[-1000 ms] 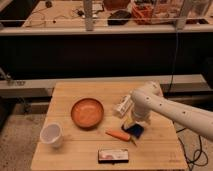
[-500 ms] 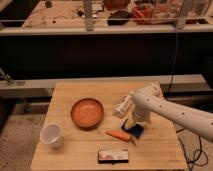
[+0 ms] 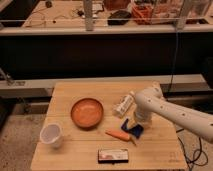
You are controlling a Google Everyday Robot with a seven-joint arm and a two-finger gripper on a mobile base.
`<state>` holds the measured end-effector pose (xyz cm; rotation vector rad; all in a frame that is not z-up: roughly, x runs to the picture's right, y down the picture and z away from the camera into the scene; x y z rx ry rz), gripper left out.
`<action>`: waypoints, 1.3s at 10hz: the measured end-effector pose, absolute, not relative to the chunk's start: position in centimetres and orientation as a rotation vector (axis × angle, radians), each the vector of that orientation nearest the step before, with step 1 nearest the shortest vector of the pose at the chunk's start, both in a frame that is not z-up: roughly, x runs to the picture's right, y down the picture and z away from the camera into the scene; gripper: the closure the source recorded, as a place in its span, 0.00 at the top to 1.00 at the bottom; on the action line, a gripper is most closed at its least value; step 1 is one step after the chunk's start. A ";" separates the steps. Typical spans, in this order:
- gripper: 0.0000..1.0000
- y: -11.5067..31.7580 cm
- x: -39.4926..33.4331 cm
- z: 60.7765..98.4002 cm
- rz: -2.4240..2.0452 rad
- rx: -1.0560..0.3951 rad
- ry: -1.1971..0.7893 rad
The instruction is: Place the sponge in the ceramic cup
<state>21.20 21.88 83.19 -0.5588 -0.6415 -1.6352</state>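
The white robot arm [image 3: 170, 112] is reaching in from the right, and its gripper [image 3: 137, 122] is hanging directly over the dark blue sponge [image 3: 133, 131], which is lying on the light wooden table [image 3: 65, 95]. Whether the jaws are apart or together cannot be told. The small white ceramic cup [image 3: 51, 135] is standing upright near the table's front left corner, well apart from the sponge. A shallow orange-brown bowl [image 3: 86, 112] is sitting between them, and an orange carrot [image 3: 119, 134] is lying just beside the sponge.

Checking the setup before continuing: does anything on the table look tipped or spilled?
Only the white bottle lies on its side right of the orange bowl; no spill shows. The gripper sits at the blue sponge.
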 end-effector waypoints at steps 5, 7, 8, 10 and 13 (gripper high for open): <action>0.80 22.9 19.9 82.2 -1.714 -0.494 -0.714; 0.80 23.1 19.5 82.2 -1.714 -0.484 -0.761; 0.80 23.3 19.5 82.3 -1.715 -0.493 -0.774; 0.80 23.5 19.2 82.7 -1.719 -0.520 -0.793; 0.62 23.6 19.2 83.4 -1.711 -0.562 -0.815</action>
